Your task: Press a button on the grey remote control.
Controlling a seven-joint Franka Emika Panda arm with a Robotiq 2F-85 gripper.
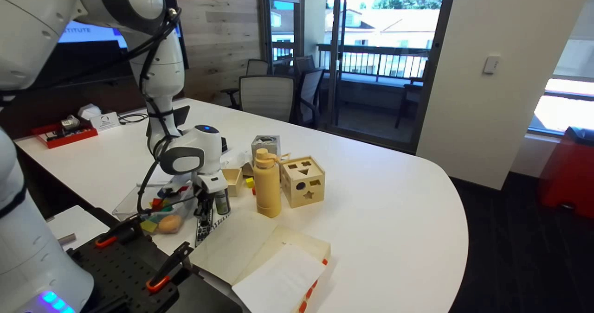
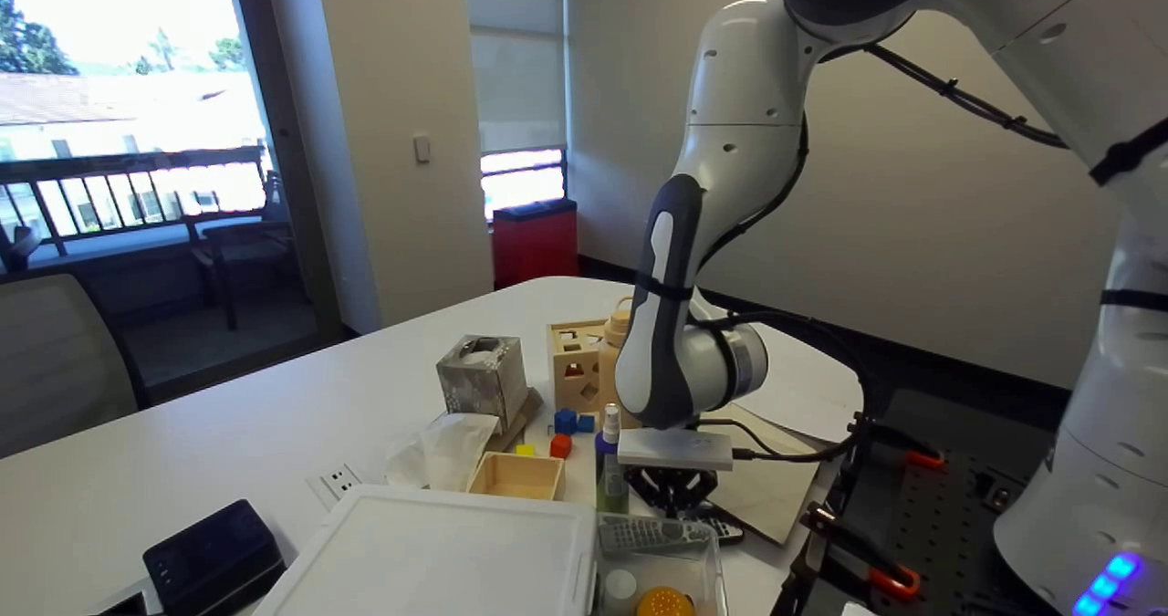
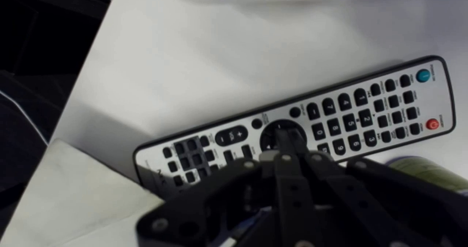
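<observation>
well, i see the gripper (image 3: 290, 133) clenched on nothing, over the round pad (image 3: 270, 133) of the grey remote control (image 3: 310, 124); in an exterior view that lies on the white table (image 1: 394, 211), just right of a clear bin (image 1: 126, 207); contact i can't judge; a slanted push might skid the grey remote control, or blunt fingertips (image 3: 282, 141) could miss the pad's centre.

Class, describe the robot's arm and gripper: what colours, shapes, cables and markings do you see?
The arm is white, with rounded segments and dark grey panels. Black cables run along its outside, and black straps wrap round it. Blue lights form a slanted row on the white base. The gripper is black, with slim jointed linkages and pale round pin heads.
</observation>
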